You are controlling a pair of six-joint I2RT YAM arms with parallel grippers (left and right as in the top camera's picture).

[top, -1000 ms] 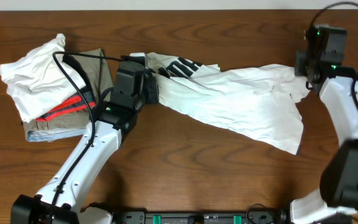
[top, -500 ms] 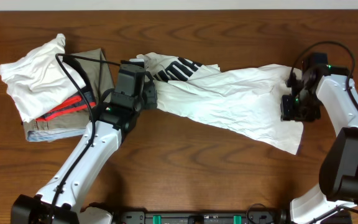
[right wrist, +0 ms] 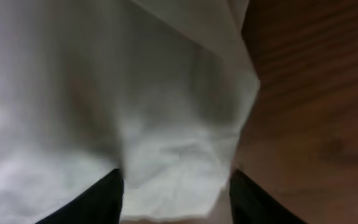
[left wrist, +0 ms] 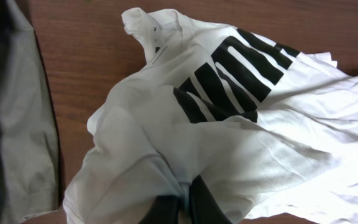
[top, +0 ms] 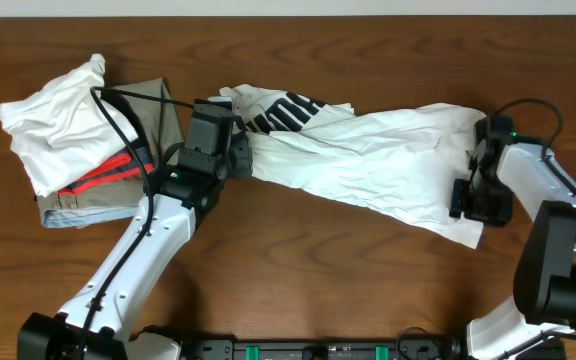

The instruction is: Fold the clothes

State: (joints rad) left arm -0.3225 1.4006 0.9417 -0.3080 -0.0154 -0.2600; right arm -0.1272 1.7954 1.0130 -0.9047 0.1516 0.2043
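A white T-shirt with black lettering (top: 368,165) lies stretched across the middle of the wooden table. My left gripper (top: 240,152) is shut on a bunched fold of the shirt's left end, and its wrist view shows the cloth (left wrist: 185,124) pinched between the dark fingers (left wrist: 182,208). My right gripper (top: 473,205) is open and sits low over the shirt's lower right corner. Its wrist view shows that corner (right wrist: 179,162) lying between the spread fingers (right wrist: 176,193).
A pile of clothes sits at the far left: a crumpled white garment (top: 53,110) on a folded khaki piece (top: 158,110) and a red-striped one (top: 103,175). Black cables run across the pile. Bare wood (top: 348,280) lies in front.
My right arm has swung from the far right edge down and inward, coming down open over the shirt's lower right corner. My left gripper has kept its hold and barely moved.
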